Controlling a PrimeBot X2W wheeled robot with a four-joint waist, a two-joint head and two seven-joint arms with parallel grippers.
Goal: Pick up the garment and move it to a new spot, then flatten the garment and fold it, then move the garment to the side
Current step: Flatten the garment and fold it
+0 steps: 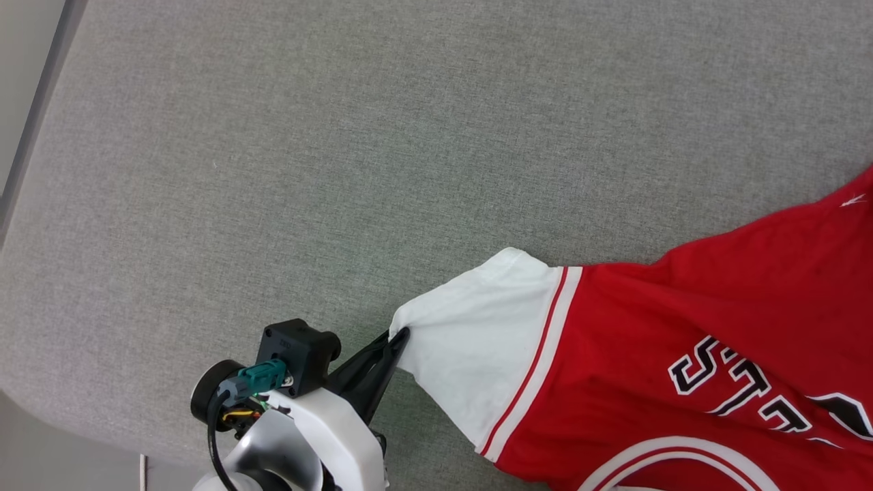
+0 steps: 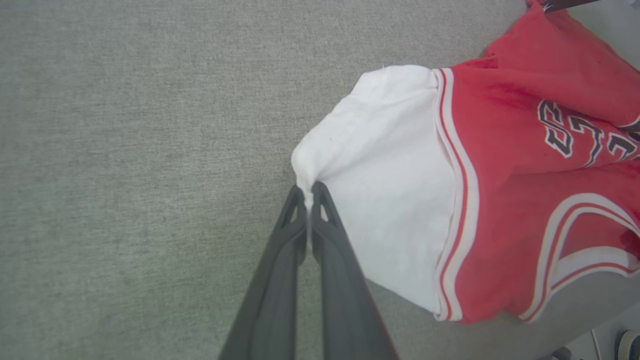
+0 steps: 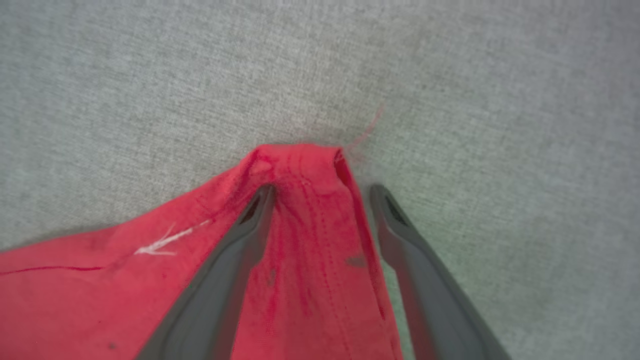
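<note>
Garment (image 1: 634, 327) light, limp, likely stretchy. Left gripper (image 2: 306, 192) pinches white sleeve (image 2: 380, 170) edge; right gripper (image 3: 320, 192) wide apart astride red corner (image 3: 300, 160). Hems hold best.

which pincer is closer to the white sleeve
Left. The left pincer is shut on the edge of the white sleeve; the right pincer stands open around a red corner of the garment, away from that sleeve.
</note>
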